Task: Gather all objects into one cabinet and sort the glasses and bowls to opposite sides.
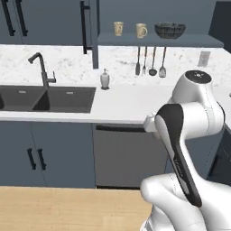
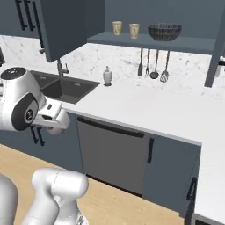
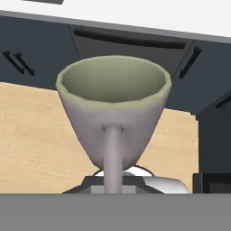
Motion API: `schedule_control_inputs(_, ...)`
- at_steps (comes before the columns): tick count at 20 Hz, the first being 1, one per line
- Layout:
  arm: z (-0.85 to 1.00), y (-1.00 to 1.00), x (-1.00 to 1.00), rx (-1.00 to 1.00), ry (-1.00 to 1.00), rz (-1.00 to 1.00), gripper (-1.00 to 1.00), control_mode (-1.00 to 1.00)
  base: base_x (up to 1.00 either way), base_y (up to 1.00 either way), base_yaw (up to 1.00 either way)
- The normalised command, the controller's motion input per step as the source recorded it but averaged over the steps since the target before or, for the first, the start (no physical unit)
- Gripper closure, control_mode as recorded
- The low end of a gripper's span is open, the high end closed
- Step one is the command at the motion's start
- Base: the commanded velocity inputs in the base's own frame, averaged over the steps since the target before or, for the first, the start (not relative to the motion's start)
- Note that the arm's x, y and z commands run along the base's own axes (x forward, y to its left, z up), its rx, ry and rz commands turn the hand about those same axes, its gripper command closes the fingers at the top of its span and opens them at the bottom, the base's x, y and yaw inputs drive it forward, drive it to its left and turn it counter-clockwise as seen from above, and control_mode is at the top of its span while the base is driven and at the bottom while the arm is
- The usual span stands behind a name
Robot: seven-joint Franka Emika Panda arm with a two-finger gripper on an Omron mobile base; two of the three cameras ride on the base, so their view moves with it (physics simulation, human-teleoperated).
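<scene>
Pinkish-beige cup [image 3: 115, 108] sits right at the gripper [image 3: 113, 182], seen close up in the hand view: mouth open toward the camera, pale greenish inside, body tapering down to the bottom of that view where the jaws are. Jaws are closed down narrow on the cup; the cup's handle stands out from its wall on the centre line and runs down to where the grip is, fingertips themselves hard to make out. Behind the cup: wood floor [image 3: 31, 131], dark base cabinets [image 3: 36, 54] and the dishwasher front [image 3: 131, 47] under the white counter edge.

Base views: the arm [image 1: 185, 135] is folded low in front of the counter [image 1: 122, 106], hand tucked below.

Wall cabinet [image 1: 160, 39] is open, door [image 1: 89, 31] swung out to the left with its black bar handle [image 1: 84, 25]. On its shelf: two cream mugs, left mug [image 1: 118, 28] and right mug [image 1: 141, 30], near each other, apart. Dark patterned bowl [image 1: 170, 30] sits to their right on the same shelf, clear of the mugs.

Below the shelf hang utensils [image 1: 150, 63] on the marble backsplash. Soap dispenser [image 1: 104, 80] stands on the counter right of the sink [image 1: 45, 99], faucet [image 1: 41, 67] at the back of the sink.
</scene>
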Motion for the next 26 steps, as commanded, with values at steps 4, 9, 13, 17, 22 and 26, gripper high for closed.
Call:
schedule_control_inputs(4, 0.0, 0.0, 0.0, 0.0, 0.0, 0.0, 1.0, 1.0, 0.14, 0.0, 0.0)
schedule_control_inputs(9, 0.0, 0.0, 0.0, 0.0, 0.0, 0.0, 1.0, 1.0, 0.62, 0.04, -0.02)
schedule_control_inputs(13, 0.0, 0.0, 0.0, 0.0, 0.0, 0.0, 1.0, 1.0, 0.73, 0.0, -0.07)
schedule_control_inputs(17, 0.0, 0.0, 0.0, 0.0, 0.0, 0.0, 1.0, 1.0, 0.66, 0.03, -0.09)
schedule_control_inputs(22, 0.0, 0.0, 0.0, 0.0, 0.0, 0.0, 1.0, 1.0, 0.6, 0.22, -0.11)
schedule_control_inputs(26, 0.0, 0.0, 0.0, 0.0, 0.0, 0.0, 1.0, 1.0, 0.7, 0.35, -0.15)
